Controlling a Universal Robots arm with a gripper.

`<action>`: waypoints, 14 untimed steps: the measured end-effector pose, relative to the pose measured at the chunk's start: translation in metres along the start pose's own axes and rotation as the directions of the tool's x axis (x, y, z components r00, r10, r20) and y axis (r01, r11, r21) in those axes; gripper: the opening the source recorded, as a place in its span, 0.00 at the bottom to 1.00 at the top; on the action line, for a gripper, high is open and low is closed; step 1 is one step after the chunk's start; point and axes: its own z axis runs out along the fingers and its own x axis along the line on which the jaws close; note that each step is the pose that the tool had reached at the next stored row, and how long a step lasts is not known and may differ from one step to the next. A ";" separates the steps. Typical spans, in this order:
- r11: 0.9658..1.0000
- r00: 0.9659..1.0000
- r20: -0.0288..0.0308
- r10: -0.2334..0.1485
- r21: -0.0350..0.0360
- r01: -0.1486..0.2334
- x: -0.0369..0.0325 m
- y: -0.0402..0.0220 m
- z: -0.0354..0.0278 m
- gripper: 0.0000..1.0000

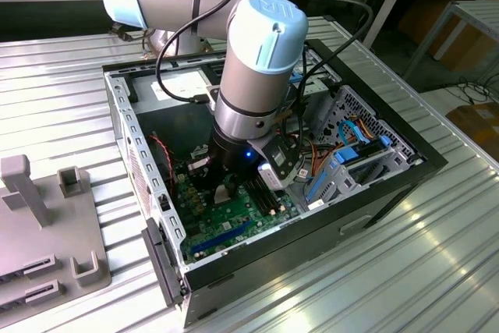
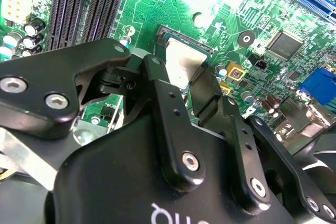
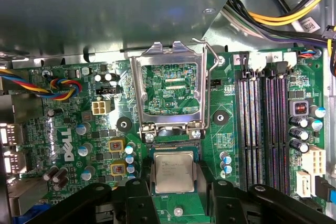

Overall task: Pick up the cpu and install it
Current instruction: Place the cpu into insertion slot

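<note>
We see the black two-fingered gripper (image 2: 181, 72) set narrow, its fingers (image 2: 160, 87) pinching opposite edges of the small flat silver-grey square cpu (image 3: 174, 170), which sits level straight below that gripper, squarely over the dark square socket (image 3: 173, 145) just beside the flipped-open metal frame (image 3: 167, 85).
</note>
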 end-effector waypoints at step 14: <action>1.000 1.000 0.000 0.000 0.000 0.000 0.0000 0.0000 0.0002 0.44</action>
